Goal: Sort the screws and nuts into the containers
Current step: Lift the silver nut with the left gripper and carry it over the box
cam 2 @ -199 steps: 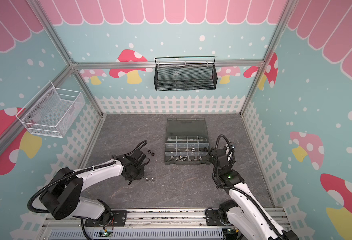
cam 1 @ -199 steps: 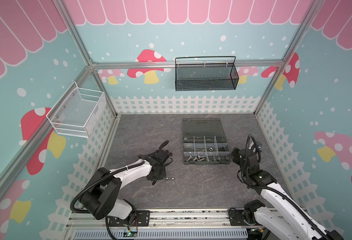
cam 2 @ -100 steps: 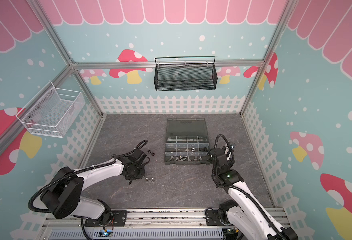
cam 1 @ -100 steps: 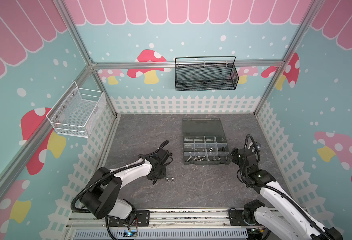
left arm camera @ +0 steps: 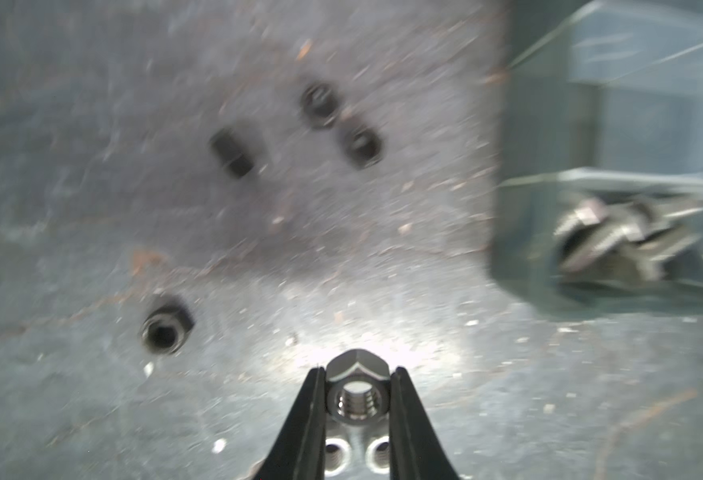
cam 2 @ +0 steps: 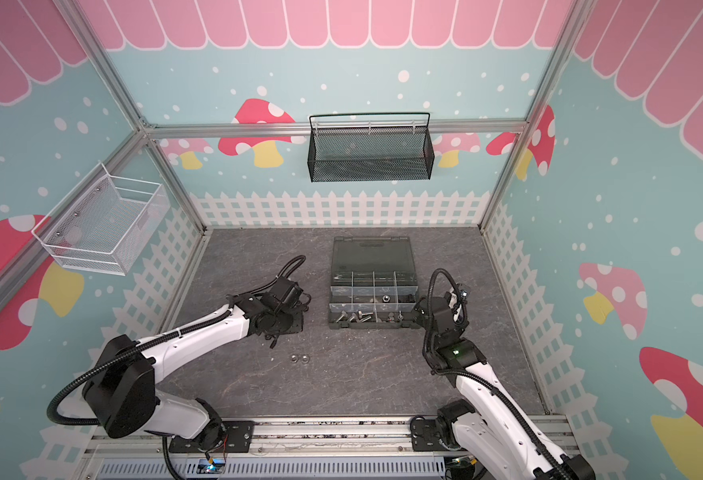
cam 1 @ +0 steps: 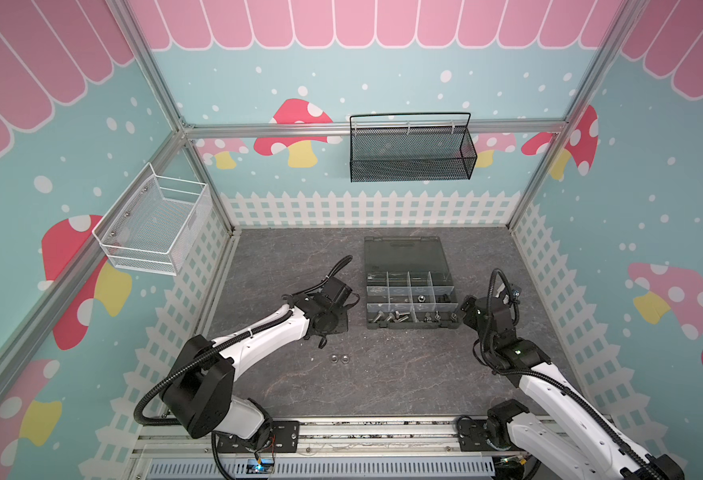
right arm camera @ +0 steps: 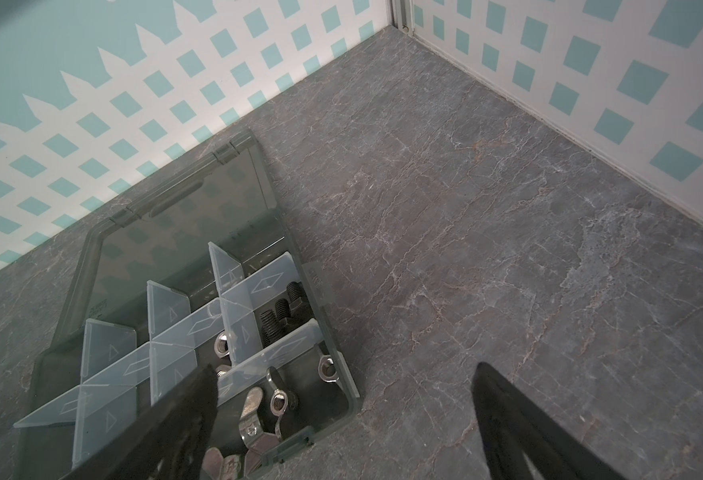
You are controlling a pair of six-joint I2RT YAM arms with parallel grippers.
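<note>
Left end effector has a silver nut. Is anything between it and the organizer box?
Nothing visible. In the left wrist view, only bare tabletop lies between the silver nut in the left end effector and the organizer box. The loose black nuts lie off that line.

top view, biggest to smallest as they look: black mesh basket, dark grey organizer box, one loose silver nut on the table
1-2. The black mesh wire basket and the dark grey plastic organizer box look alike, and the basket hangs higher, so unranked.
3. The small shiny silver nut, far smallest.
</note>
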